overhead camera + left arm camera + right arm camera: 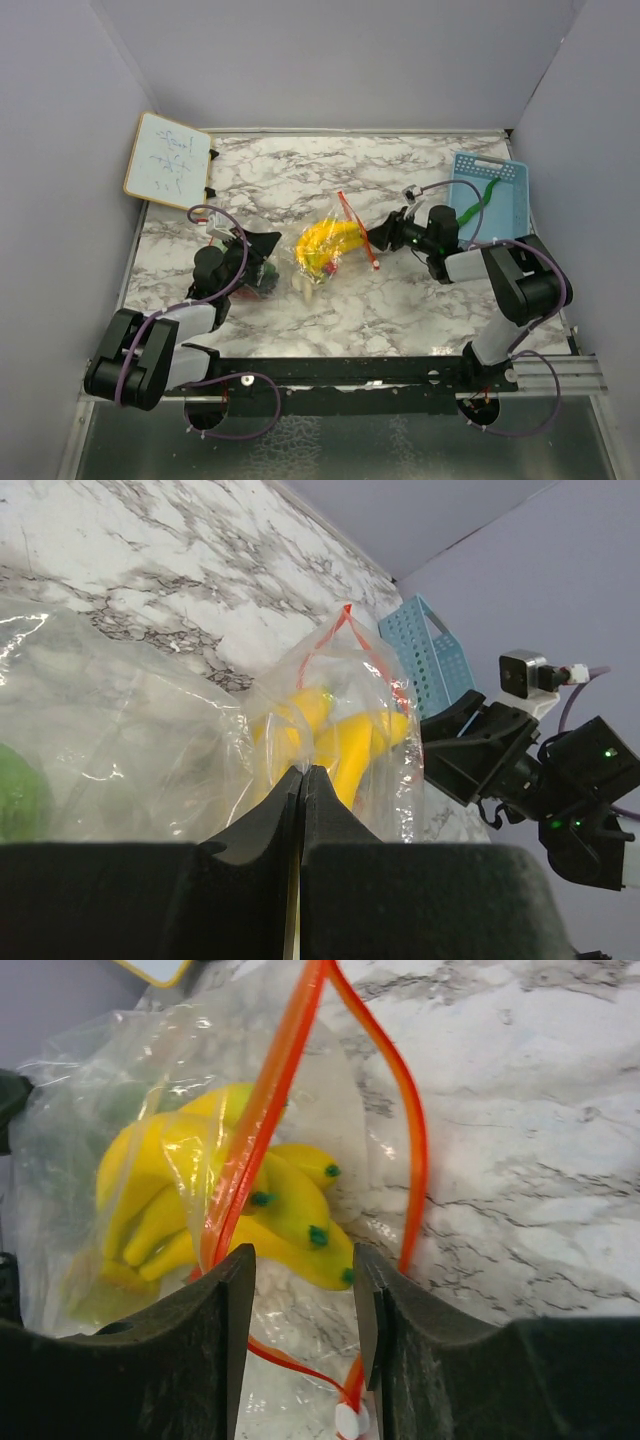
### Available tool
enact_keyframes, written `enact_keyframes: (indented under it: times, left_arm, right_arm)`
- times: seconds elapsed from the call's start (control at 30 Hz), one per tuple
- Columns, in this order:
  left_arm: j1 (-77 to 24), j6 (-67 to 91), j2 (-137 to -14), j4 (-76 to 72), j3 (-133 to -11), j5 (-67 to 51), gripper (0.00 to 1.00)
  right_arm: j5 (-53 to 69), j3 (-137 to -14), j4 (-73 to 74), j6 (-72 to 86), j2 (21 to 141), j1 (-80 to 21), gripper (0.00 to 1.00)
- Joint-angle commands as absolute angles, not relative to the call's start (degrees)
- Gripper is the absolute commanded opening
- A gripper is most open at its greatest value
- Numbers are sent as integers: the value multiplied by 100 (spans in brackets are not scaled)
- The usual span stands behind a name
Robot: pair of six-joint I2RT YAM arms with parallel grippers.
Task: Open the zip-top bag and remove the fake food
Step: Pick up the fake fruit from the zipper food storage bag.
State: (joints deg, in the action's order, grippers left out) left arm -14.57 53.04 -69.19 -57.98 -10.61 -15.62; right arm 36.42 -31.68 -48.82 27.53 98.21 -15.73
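The clear zip-top bag (308, 278) lies in the middle of the table, its red zip strip (262, 1110) parted at the right end. A yellow banana bunch (325, 243) sits inside it, also seen in the right wrist view (285, 1210). A round lime-green fruit (14, 805) shows through the plastic at the bag's left end. My left gripper (303, 772) is shut on a fold of the bag's plastic. My right gripper (300, 1260) is open at the bag's mouth, its fingers on either side of the zip strip near the white slider (350, 1421). A green bean-like piece (486, 195) lies in the basket.
A light-blue slotted basket (503, 175) stands at the right, behind my right arm. A small whiteboard (168, 158) leans at the back left. Grey walls close in the marble table (300, 170) on three sides.
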Motion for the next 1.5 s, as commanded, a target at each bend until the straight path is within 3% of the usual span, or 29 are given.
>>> enact_keyframes:
  times: [0.0,0.2,0.37,0.73,0.93,1.07,1.2,1.37,1.47]
  left_arm:
    - [-1424,5463,-7186,-6296,-1136,-1716,0]
    - [-1424,5463,-7218,-6288,-1138,-1726,0]
    - [-1424,5467,-7208,-6260,-1148,-1766,0]
    - [-1424,5317,-6991,-5930,-1177,-1713,0]
    - [-1424,5424,-7076,-6108,-1140,-1774,0]
    - [-1424,5410,-6987,-6059,-1142,-1784,0]
    - [-1424,5362,-6898,-5946,-1158,-1780,0]
    - [-1424,5320,-6837,-5857,-1164,-1773,0]
    - [-1418,5310,-6827,-5836,-1169,-1767,0]
  right_arm:
    - [3990,-3004,-4928,2334,9421,-1841,46]
    - [3626,-3152,-4266,1624,9293,-2074,51]
    - [3197,-3494,-3948,1209,9752,-2083,68]
    - [2818,-3843,-3510,881,9755,-2083,85]
    - [3536,-4007,-3901,794,10159,-2083,93]
    - [4459,-4153,-4248,548,10386,-2082,93]
    - [5233,-4654,-3708,86,10720,-2069,91]
    - [5575,-4766,-3516,22,10807,-2074,76]
    - [5548,-4644,-3525,35,10728,-2074,59]
